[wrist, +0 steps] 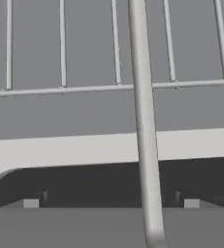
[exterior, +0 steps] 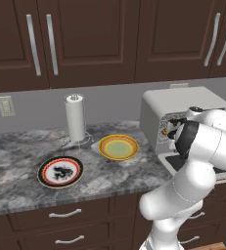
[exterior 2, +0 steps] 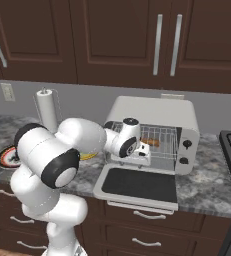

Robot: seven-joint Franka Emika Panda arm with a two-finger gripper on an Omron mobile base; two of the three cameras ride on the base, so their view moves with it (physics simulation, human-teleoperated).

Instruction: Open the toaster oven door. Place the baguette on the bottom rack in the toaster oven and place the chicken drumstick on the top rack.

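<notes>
Already the toaster oven door lay folded down flat, the gripper sat spread and empty at the toaster oven mouth, a reddish-brown piece rested on a wire rack.

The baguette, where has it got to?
In the right base view the baguette lies on a rack inside the toaster oven, just right of the robot's hand.

dark wood cabinets, grey wall, marble counter
</notes>
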